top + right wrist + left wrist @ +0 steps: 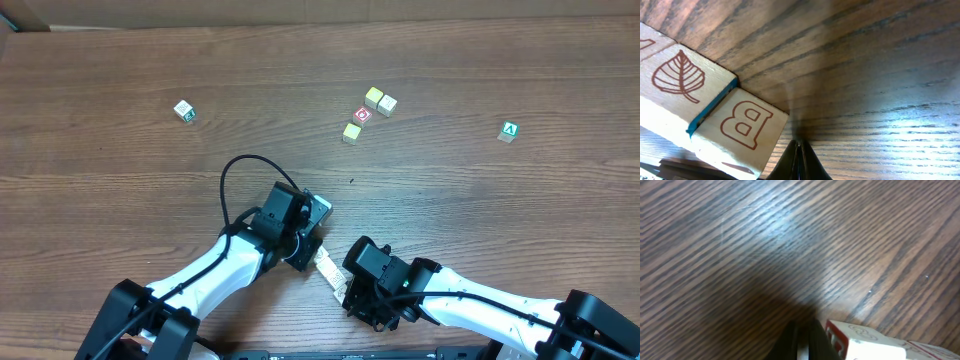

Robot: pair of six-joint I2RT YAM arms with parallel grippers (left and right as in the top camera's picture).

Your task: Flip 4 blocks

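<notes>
Far from both arms in the overhead view lie the blocks: one cream block with green marks (183,111) at the left, a pale pair (374,97) (387,104) touching each other, and a yellow-faced block (352,132) just below them. My left gripper (308,252) (804,345) is shut and holds nothing, low over the table near the front edge. My right gripper (345,290) (799,160) is also shut and empty, with its tip on the wood.
A short row of wooden blocks (327,267) lies between the two grippers; its leaf face (680,85) and "B" face (742,125) are left of the right fingertips, its red-edged end (865,342) beside the left fingers. A red-faced cube (362,115) and a green "A" cube (509,131) sit farther back.
</notes>
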